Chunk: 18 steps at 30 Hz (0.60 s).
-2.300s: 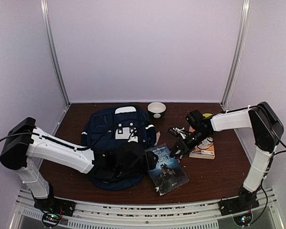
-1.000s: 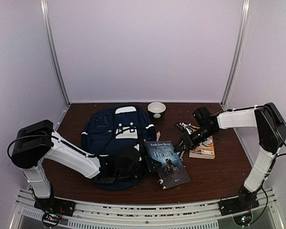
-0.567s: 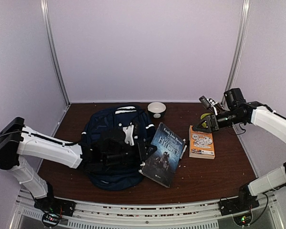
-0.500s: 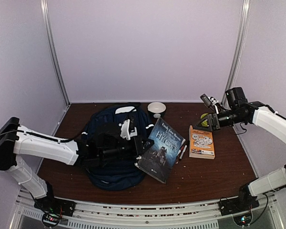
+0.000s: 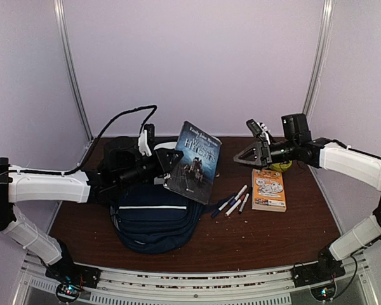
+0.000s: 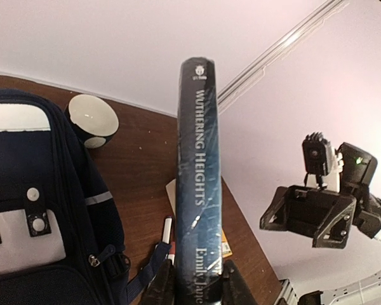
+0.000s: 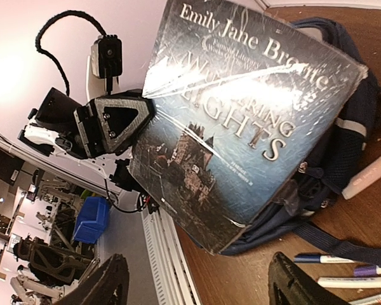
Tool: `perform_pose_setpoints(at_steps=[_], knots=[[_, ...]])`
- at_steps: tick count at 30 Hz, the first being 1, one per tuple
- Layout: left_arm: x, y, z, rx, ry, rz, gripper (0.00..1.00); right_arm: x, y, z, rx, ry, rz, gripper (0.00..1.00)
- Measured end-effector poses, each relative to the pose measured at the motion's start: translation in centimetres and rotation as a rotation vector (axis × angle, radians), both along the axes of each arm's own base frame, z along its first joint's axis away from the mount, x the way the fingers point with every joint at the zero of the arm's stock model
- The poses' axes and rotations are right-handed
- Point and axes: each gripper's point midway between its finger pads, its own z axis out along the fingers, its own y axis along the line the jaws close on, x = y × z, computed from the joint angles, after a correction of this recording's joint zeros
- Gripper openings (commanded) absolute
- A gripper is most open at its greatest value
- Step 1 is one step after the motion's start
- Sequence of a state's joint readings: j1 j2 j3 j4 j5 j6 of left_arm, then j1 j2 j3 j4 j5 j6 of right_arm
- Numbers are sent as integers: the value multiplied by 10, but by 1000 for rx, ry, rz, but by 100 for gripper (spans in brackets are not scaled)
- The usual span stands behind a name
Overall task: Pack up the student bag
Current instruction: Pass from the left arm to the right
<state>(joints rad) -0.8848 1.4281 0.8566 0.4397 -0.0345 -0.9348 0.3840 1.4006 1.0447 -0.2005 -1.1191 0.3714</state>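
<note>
The student bag (image 5: pixel 155 216) is a navy backpack lying flat on the table at centre left; it also shows in the left wrist view (image 6: pixel 44 210) and behind the book in the right wrist view (image 7: pixel 352 127). My left gripper (image 5: pixel 167 166) is shut on the left edge of a dark blue "Wuthering Heights" book (image 5: pixel 193 162) and holds it tilted upright in the air above the bag's far right corner. The two fingers clamp the spine (image 6: pixel 200 190) near its middle. My right gripper (image 5: pixel 246 157) hangs open in the air to the right of the book, facing its cover (image 7: pixel 241 133), with nothing between its fingers.
Several pens (image 5: pixel 232 203) lie loose on the table right of the bag. An orange book (image 5: pixel 268 189) lies flat beyond them, with a yellow-green object (image 5: pixel 280 166) behind it. A dark bowl (image 6: pixel 92 117) with a white inside stands at the back by the wall.
The left gripper has lifted the book off the table to above the bag's far edge. The right gripper has opened wide and risen.
</note>
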Motion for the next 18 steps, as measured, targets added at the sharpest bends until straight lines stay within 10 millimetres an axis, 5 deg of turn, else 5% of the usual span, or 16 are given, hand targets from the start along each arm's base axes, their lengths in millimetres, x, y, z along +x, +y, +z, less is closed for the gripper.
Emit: perform_pose_setpoints(at_steps=[7,18], knots=[[5,9,23,-91,-65,37,0,4,44,2,96,68,4,84],[11,33,57,-227,-126,122,0,3,81,-2,163,127,19,86]])
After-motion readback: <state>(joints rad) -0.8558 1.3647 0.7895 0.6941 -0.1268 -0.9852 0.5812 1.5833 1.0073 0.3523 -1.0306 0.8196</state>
